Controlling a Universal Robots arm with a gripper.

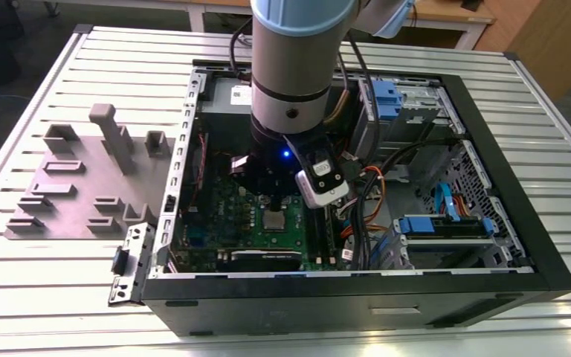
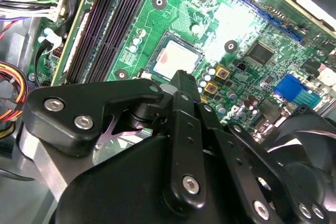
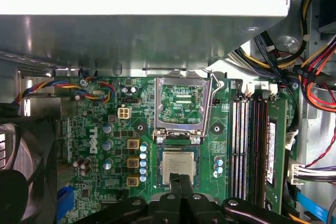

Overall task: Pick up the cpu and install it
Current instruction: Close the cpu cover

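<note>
The cpu is a small silvery square lying flat in its socket on the green motherboard. It also shows in the second wrist view, cpu, and in the exterior view, cpu. My gripper hangs just over the chip's near edge, its two black fingers pressed together with nothing between them. In the second wrist view the gripper ends beside the socket's edge. The metal socket frame stands swung open beyond the chip.
The open computer case lies on a slatted metal table. Memory slots run beside the socket, with cable bundles past them. A grey box overhangs the board, and a black fan sits nearby. A grey fixture plate lies at the exterior view's left.
</note>
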